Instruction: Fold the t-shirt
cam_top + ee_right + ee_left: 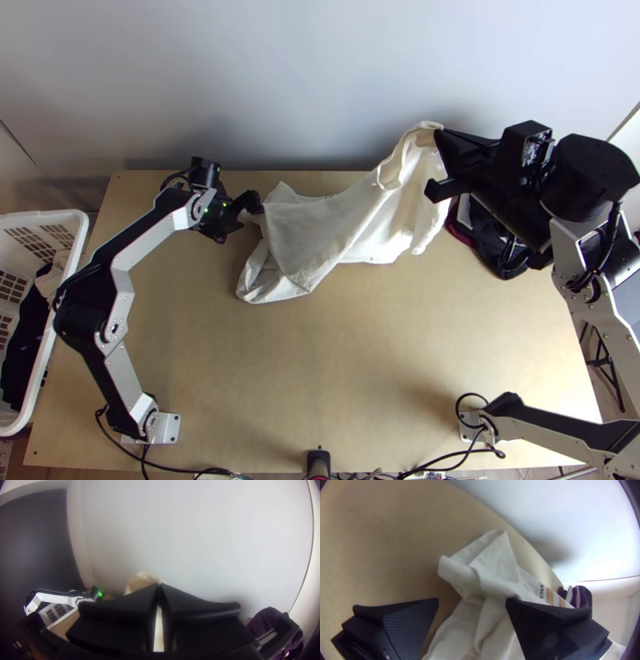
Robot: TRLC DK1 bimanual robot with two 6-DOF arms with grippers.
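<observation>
Clamping the white t-shirt (320,232) by one raised end, the right hand (159,586) probably means to straighten it for folding. The left hand's (472,600) fingers stand apart at the bunched end, likely for a second grip. Its long axis crosses the worktop (360,360), raised end pointing right; collar direction is unclear.

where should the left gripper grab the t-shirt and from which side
Probably the end nearest the left gripper, coming from the left: the t-shirt bunches into raised folds there, while the right gripper holds its other end up.
</observation>
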